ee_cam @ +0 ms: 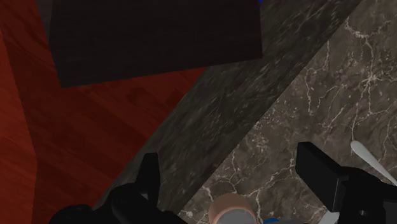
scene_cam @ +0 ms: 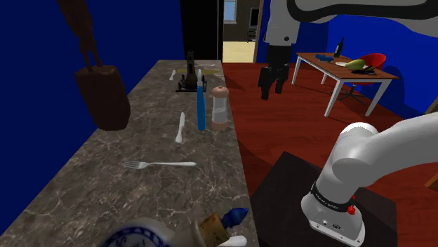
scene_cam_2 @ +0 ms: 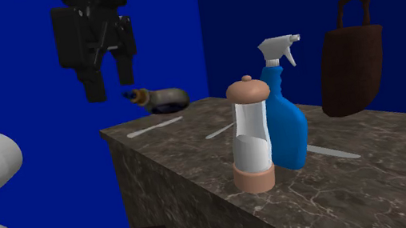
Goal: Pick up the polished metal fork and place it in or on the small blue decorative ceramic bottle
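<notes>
**Pale fork lies untouched: the job has not started**

The fork (scene_cam: 160, 164) lies flat on the dark marble desk (scene_cam: 105, 189). Nothing touches it. In the shoulder view it is at 7 o'clock from the pepper mill (scene_cam: 220, 107).

The little blue and white bottle (scene_cam: 137, 235) is at 6 o'clock from the fork, right at that picture's lower edge. It looks tipped on its side, with a cork end.

The black jaws are wide apart and hold nothing. They hang in the air off the desk's edge, over the red floor (scene_cam: 281, 133), at 2 o'clock from the pepper mill. In the wrist view, the mill's round top shows below them.

So I think no step is done yet. The arm has to go over to the fork, come down, grab it and lift it. Then it has to carry the fork to the bottle and set it there.
</notes>
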Controlling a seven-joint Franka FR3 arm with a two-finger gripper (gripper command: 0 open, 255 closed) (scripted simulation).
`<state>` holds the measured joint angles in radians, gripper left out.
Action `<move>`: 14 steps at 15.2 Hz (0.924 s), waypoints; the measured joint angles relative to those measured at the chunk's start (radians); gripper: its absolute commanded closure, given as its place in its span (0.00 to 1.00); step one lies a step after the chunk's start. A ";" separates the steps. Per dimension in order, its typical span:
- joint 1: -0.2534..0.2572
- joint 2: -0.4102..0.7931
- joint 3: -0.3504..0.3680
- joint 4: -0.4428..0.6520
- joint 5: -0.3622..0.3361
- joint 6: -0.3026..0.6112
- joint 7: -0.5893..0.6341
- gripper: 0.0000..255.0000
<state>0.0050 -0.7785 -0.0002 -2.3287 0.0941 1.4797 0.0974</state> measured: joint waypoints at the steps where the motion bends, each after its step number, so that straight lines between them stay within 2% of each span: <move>1: 0.000 0.000 0.000 0.000 0.000 0.000 0.000 0.00; 6: 0.038 0.093 0.054 0.014 0.029 0.093 0.007 0.00; 14: 0.101 0.322 0.161 0.096 0.055 0.275 0.019 0.00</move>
<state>0.1055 -0.4569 0.1603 -2.2331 0.1489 1.7543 0.1164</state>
